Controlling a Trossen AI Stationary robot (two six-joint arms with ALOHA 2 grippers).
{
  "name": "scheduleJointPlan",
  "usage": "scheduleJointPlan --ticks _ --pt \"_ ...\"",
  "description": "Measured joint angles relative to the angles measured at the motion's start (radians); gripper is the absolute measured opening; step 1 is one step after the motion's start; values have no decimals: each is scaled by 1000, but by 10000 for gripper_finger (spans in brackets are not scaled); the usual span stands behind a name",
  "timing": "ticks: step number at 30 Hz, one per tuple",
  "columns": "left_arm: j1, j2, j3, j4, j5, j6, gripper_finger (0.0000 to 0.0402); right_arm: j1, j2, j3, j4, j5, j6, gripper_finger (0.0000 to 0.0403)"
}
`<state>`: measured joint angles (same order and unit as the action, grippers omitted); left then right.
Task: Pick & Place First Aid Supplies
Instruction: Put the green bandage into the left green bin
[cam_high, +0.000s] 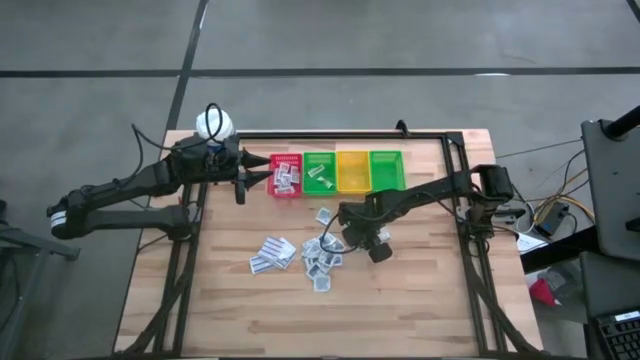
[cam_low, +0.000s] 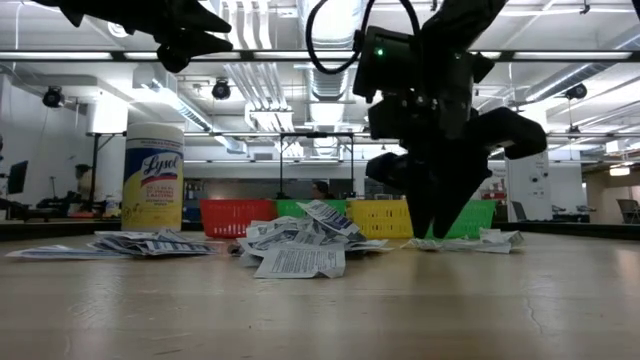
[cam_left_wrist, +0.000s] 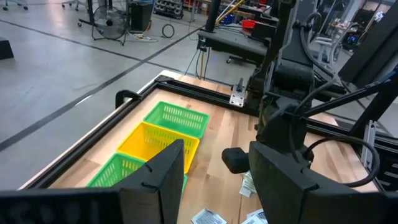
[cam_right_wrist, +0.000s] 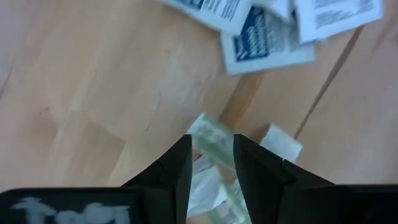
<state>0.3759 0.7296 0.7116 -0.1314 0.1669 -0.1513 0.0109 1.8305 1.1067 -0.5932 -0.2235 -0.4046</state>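
The wooden tabletop (cam_high: 420, 300) fills the middle of the high view, with a black frame rail along its upper edge. Its lower quarter lies bare, and so does the right side below the right arm.

The left arm reaches in from the left of the frame. Its left pincer (cam_high: 256, 174) is held above the tabletop at the upper left, just left of the red bin (cam_high: 285, 175), fingers spread and holding nothing. Behind it stands a white-capped yellow bottle (cam_high: 214, 124) at the tabletop's upper left corner.

The right arm comes in from the upper right. Its right pincer (cam_right_wrist: 211, 163) is down at the right edge of the sachet pile, part open over a greenish-white sachet (cam_right_wrist: 209, 142) that shows between the fingertips.

Four bins sit in a row at upper centre: red, green (cam_high: 320, 172), yellow (cam_high: 353, 171), green (cam_high: 386, 169). The red one holds several sachets.

The remaining first aid supplies (cam_high: 320, 258) lie scattered at the centre, below the bins, with a separate small cluster (cam_high: 272, 254) to their left.
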Motion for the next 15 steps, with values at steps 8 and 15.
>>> scheduleJointPlan --ticks 8,15 --pt "0 0 0 0 0 -2 175 0 5 14 6 18 -36 110" --pt "0 0 0 0 0 -3 175 0 5 12 -2 17 -46 114"
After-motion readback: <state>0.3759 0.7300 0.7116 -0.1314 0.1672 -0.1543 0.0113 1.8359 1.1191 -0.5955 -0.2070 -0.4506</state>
